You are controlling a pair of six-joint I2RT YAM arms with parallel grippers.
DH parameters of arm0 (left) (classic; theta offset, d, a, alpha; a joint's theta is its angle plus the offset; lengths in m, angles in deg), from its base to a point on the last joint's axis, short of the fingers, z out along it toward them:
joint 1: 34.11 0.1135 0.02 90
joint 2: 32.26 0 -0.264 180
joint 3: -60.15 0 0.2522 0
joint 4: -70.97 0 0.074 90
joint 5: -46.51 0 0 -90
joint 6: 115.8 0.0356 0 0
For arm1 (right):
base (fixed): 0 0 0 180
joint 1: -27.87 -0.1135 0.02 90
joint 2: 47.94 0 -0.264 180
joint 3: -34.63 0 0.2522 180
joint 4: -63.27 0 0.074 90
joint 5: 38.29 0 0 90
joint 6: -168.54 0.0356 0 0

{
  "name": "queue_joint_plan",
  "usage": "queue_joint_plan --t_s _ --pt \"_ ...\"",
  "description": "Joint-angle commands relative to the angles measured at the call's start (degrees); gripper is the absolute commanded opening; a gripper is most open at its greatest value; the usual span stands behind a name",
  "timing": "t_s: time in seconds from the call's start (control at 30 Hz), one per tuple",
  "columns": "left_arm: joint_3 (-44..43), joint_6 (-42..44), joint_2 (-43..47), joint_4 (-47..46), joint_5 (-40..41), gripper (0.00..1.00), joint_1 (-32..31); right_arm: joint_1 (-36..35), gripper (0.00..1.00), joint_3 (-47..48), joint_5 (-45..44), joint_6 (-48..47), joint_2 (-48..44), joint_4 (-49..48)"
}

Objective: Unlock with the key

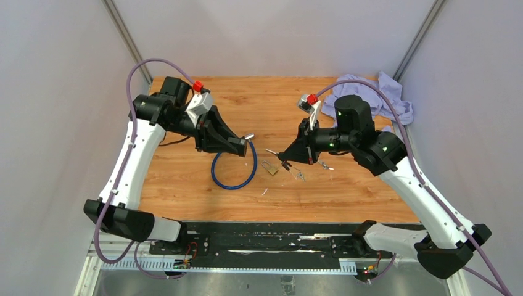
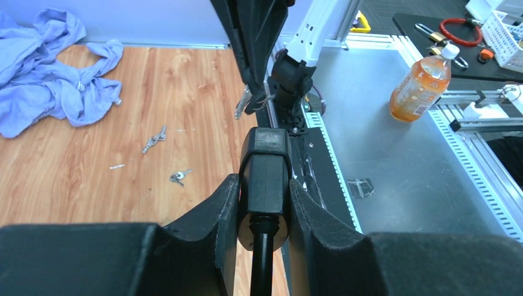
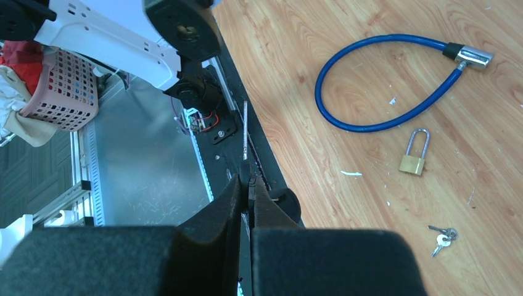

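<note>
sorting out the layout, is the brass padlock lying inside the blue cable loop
No, the brass padlock lies outside the blue cable loop, between it and the loose keys.

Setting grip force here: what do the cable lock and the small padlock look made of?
The cable lock has a glossy blue sheath, likely plastic or rubber, and its end is shiny silver metal. The padlock has a brass-coloured body and a bright, steel-looking shackle.

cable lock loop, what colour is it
The cable is blue; the right wrist view shows it best.
</note>
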Motion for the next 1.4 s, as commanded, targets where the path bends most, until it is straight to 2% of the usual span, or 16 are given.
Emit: queue_joint_plan --t_s 0.0,0.3,0.63,0.87,1.37 --pt "-0.5 1.0 -1.7 -0.3 -5.3 0.00 -0.6 -0.9 0.01 1.4 1.8 -0.9 -2.2 -3.3" --pt "-2.4 1.4 -5.6 -0.1 -5.3 0.00 -5.1 -1.1 0.01 -0.7 2.8 -0.9 -2.4 -7.7" --pt "-4.2 0.1 -6.8 -0.2 -5.3 0.00 -6.0 -3.4 0.01 -0.9 4.8 -2.8 -1.1 -7.6" --pt "-3.9 -0.9 -6.8 -0.2 -5.3 0.00 -6.0 -6.9 0.01 -0.2 -0.3 -5.2 0.9 -5.6" --pt "-2.4 -1.6 -5.7 -0.1 -5.2 0.00 -6.2 -7.1 0.01 0.4 -6.2 -7.1 1.0 -4.1"
